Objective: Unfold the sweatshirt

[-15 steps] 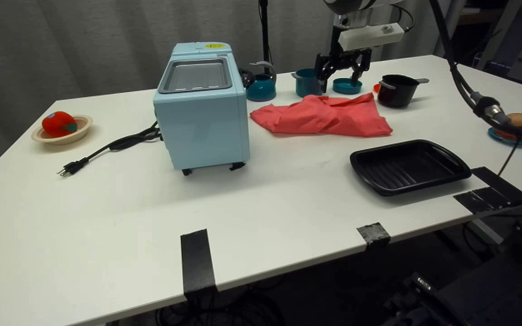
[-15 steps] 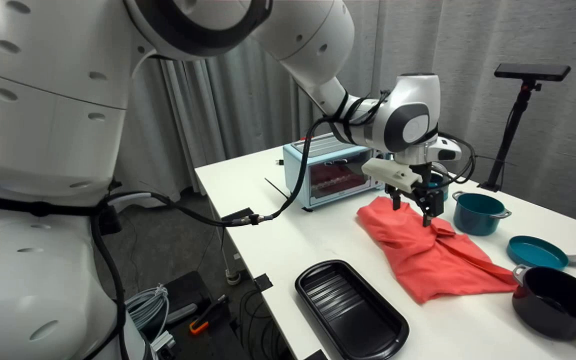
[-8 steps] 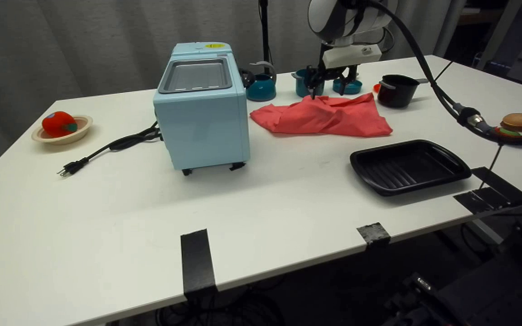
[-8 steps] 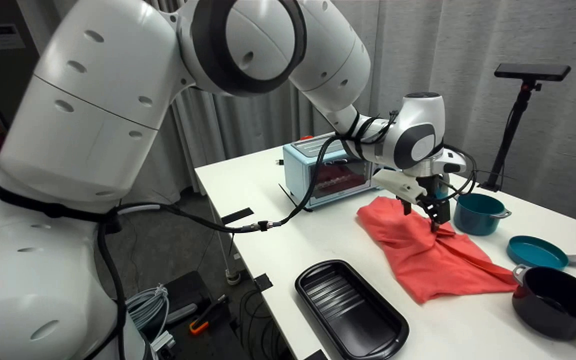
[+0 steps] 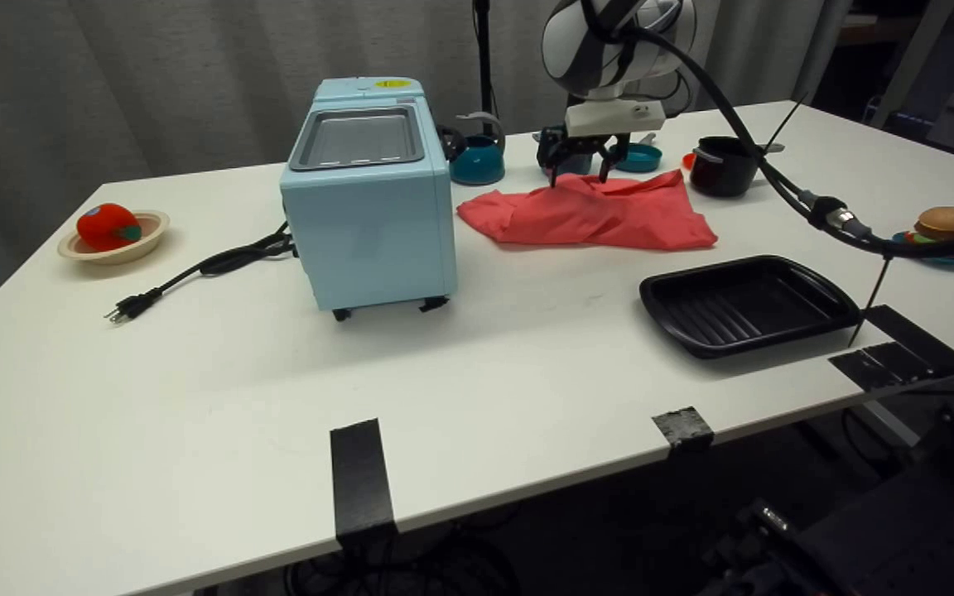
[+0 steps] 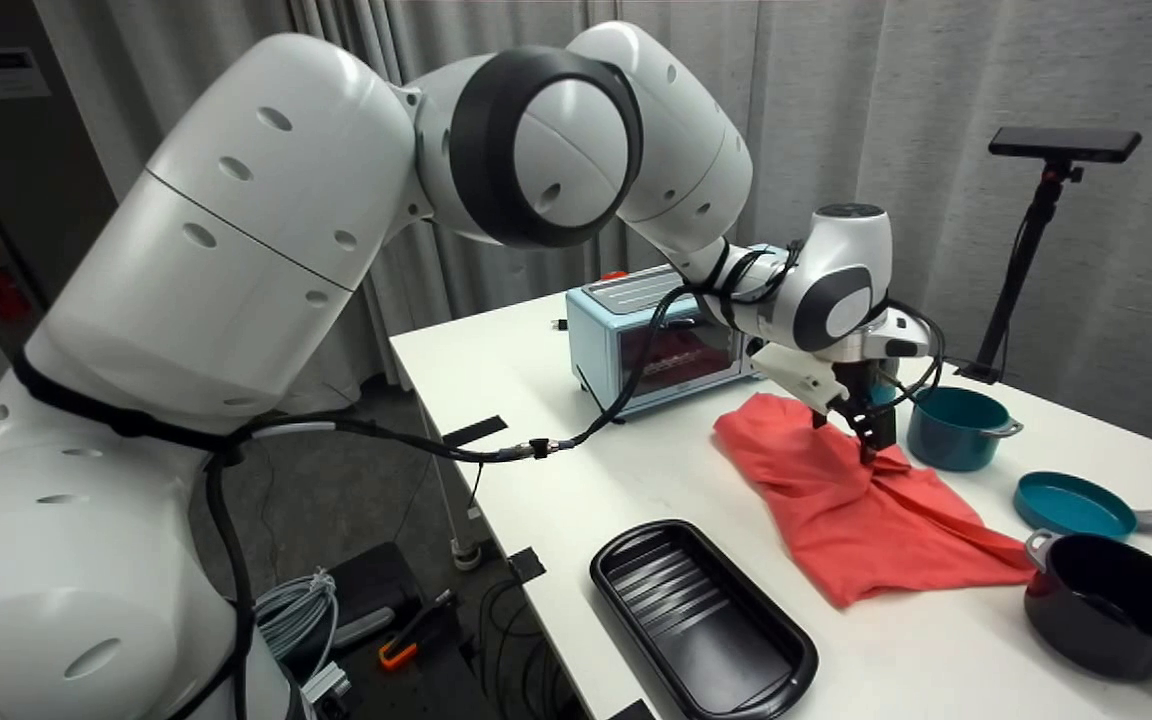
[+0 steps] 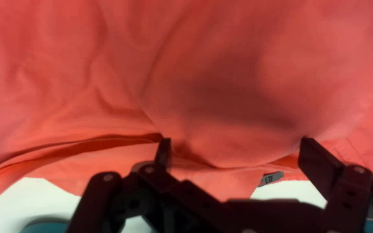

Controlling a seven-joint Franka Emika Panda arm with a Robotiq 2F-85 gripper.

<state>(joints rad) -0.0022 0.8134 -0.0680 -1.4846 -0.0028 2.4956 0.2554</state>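
In both exterior views your soft coral-red fabric sweatshirt lies rumpled and partly folded on the white tabletop, right of the frame's centre. Your black two-fingered gripper points down at it, jaws spread wide, with cloth showing between the fingertips in the wrist view; you cannot tell whether they touch it. In that view, an open fold curves in from the lower left, and a small grey tag with dark lettering shows at the lower right. In an exterior view, you have the light-blue boxy toaster oven just left of the sweatshirt and the black rectangular ridged pan lower down at the right. In an exterior view, you can see a deep teal round pot near the sweatshirt's upper right edge and a black round pot just beside its right-hand corner.
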